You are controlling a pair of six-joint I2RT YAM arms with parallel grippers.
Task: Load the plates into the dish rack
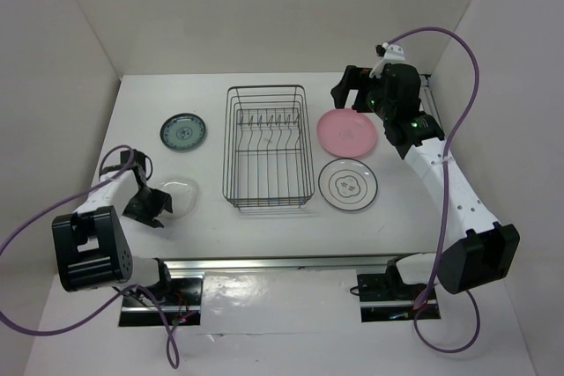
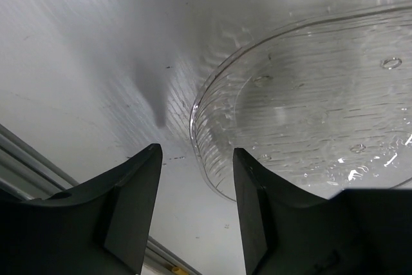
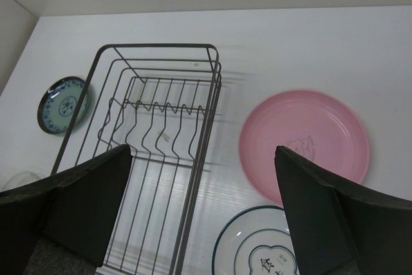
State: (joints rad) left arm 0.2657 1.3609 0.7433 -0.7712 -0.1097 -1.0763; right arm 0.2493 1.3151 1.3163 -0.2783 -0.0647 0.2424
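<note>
Left gripper spread open at the clear glass plate, holding nothing.
Its fingers straddle the plate's near rim, left of the dish rack. I'd sink lower so the rim seats deep before pinching, since glass may slip. Right gripper hangs wide open, empty, above the pink plate.

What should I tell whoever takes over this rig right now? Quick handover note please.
Left gripper: open at the glass plate's edge, not gripping.
Right gripper: open, empty, above the pink plate.
Rack: empty, in the middle; teal plate and glass plate on its left, pink plate and ringed white plate on its right, all flat on the table.
Done: nothing loaded. Left: all four plates.
</note>
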